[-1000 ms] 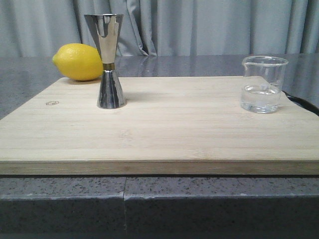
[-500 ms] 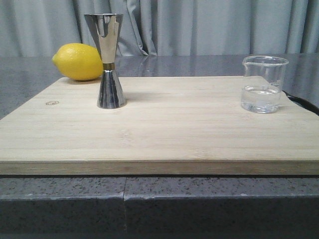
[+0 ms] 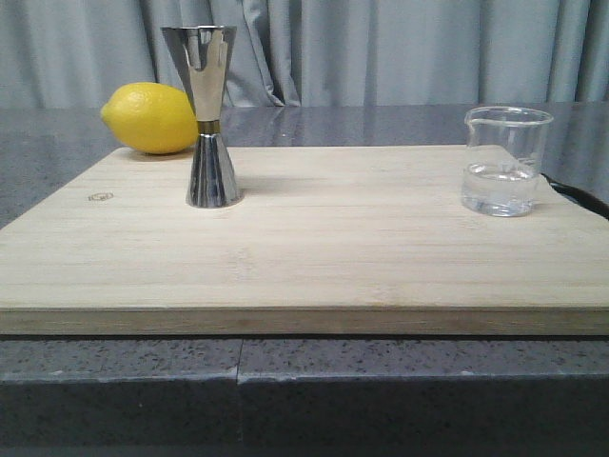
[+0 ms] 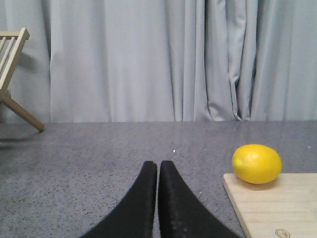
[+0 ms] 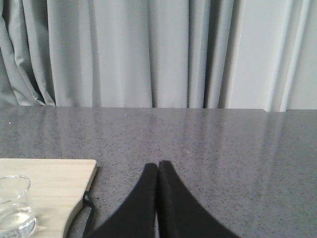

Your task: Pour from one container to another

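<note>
A small clear glass beaker (image 3: 505,160) with some clear liquid stands upright on the right side of the wooden board (image 3: 314,238); it also shows in the right wrist view, beaker (image 5: 15,208). The shiny steel hourglass jigger (image 3: 209,116) with a gold waist band stands upright on the board's left part. My left gripper (image 4: 158,165) is shut and empty over the grey counter, left of the board. My right gripper (image 5: 158,165) is shut and empty over the counter, to the right of the board. Neither gripper shows in the front view.
A yellow lemon (image 3: 149,118) rests at the board's far left corner, just behind the jigger. A black strap (image 5: 89,210) hangs off the board's right end. A wooden rack (image 4: 12,74) stands far left on the counter. Grey curtains close the back.
</note>
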